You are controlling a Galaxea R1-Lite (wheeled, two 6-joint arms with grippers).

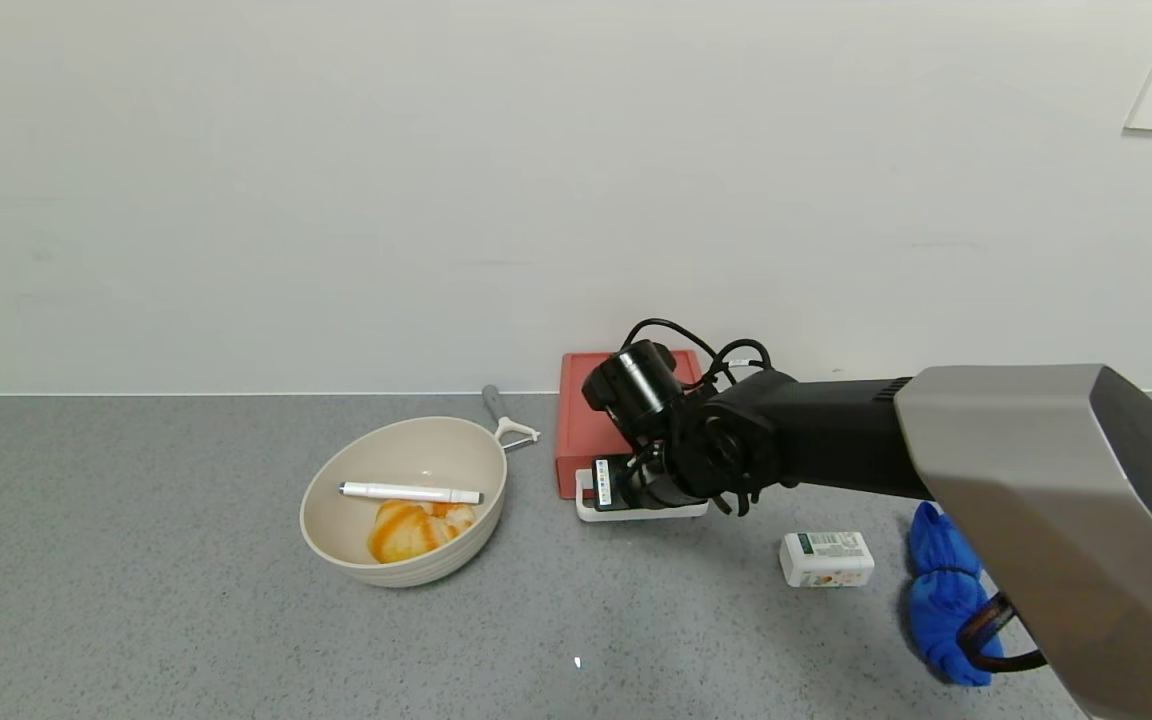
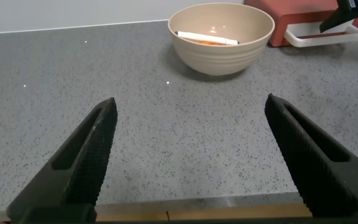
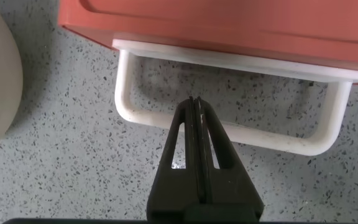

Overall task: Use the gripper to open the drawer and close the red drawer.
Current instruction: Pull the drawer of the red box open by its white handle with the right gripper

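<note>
The red drawer (image 1: 584, 420) stands at the wall; its tray looks pushed in. Its white loop handle (image 1: 586, 508) sticks out toward me. My right gripper (image 1: 636, 492) points down at the handle. In the right wrist view its fingers are pressed together, and the shut tip (image 3: 194, 102) crosses the handle's front bar (image 3: 272, 138) into the loop, with nothing between the fingers. The red drawer front (image 3: 229, 25) lies just beyond. My left gripper (image 2: 190, 102) is open and empty, well above the countertop near its front edge, out of the head view.
A beige bowl (image 1: 331, 525) with a white pen (image 1: 406, 492) and an orange-striped item stands left of the drawer. A peeler (image 1: 508, 418) lies behind the bowl. A small white box (image 1: 826, 558) and a blue cloth (image 1: 941, 590) lie to the right.
</note>
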